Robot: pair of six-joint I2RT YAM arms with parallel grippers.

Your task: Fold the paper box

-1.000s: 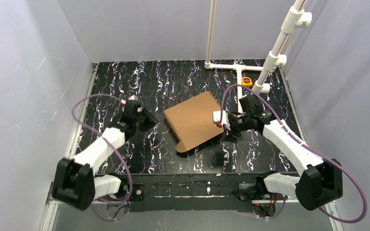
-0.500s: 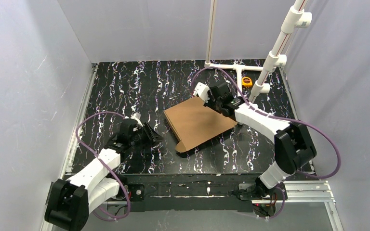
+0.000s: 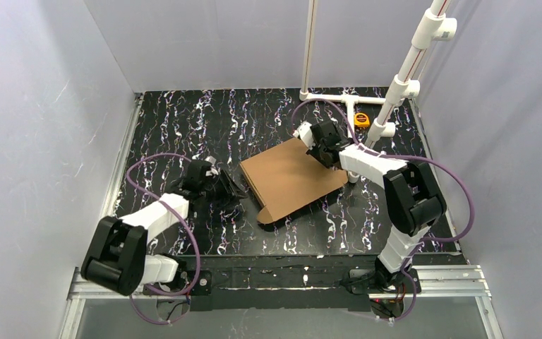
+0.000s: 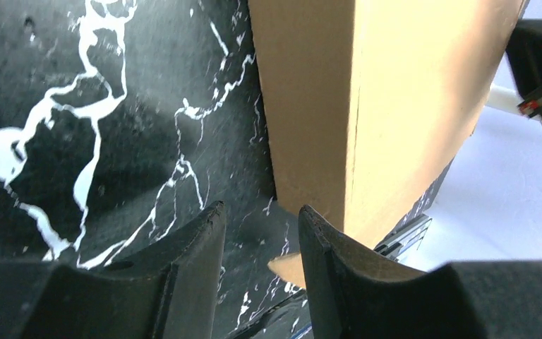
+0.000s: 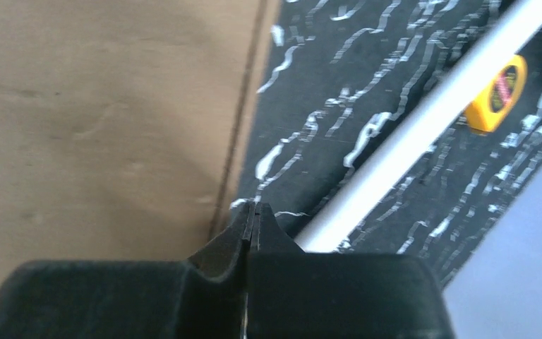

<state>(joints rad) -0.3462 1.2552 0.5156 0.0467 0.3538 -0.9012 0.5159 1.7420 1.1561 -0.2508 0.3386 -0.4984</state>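
Observation:
The paper box [image 3: 293, 178] is a shallow brown cardboard box lying on the black marbled table, with a rounded tab at its near left corner. My left gripper [image 3: 234, 193] sits low on the table just left of the box. In the left wrist view this gripper [image 4: 257, 212] is open with only table between its fingers, and the box's left edge [image 4: 310, 106] is close beyond the right finger. My right gripper [image 3: 322, 153] is over the box's far right corner. In the right wrist view it [image 5: 254, 209] is shut on nothing, above the box's edge [image 5: 99, 106].
A white pipe frame [image 3: 352, 127] stands on the table right behind the right gripper, also seen as a white pipe [image 5: 409, 134] in the right wrist view. A yellow tape measure [image 3: 361, 119] lies beside it. Grey walls enclose the table on three sides.
The right arm swung from the box's right side to its far right corner and its jaws shut. The left arm moved toward the box's left edge and its jaws opened wider.

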